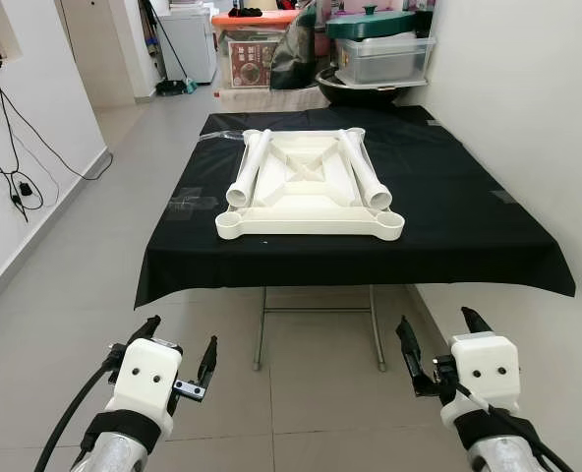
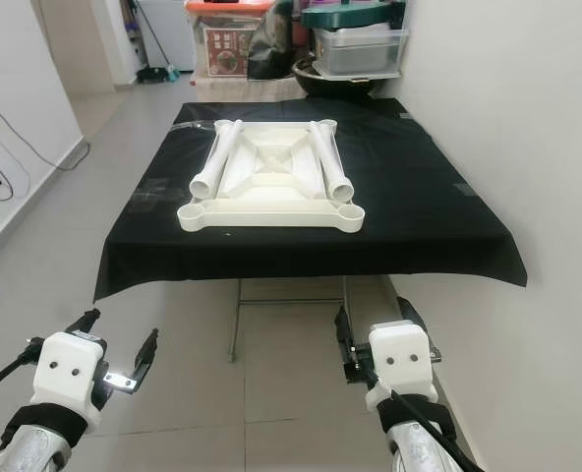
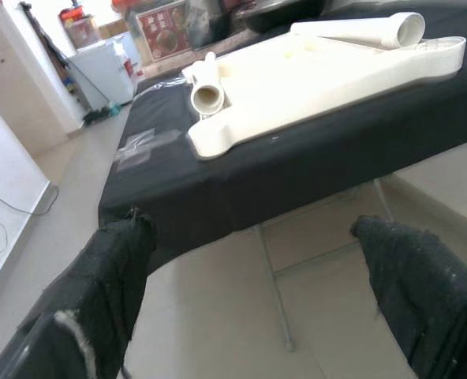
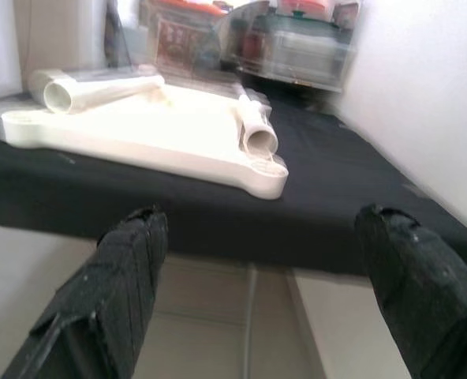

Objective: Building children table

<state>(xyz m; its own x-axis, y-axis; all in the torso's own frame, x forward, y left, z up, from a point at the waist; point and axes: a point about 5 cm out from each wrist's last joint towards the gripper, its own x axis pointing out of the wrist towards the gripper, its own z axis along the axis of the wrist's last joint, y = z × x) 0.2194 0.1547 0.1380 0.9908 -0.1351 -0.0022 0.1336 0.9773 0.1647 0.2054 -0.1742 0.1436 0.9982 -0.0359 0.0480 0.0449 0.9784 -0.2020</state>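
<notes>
A cream-white plastic tabletop lies upside down on a black-covered folding table ahead of me. Two white tube legs rest on it lengthwise, the left leg and the right leg, their open ends facing me. My left gripper is held low in front of the table, open and holding nothing. My right gripper hangs at the same height on the other side, also open with nothing in it. Both are well short of the table's near edge. The wrist views look across at the tabletop and its near corner.
Metal folding legs stand under the black cloth. A white wall runs close along the right side. Storage boxes and bins crowd the far end. Cables hang on the left wall. Grey tiled floor lies at left.
</notes>
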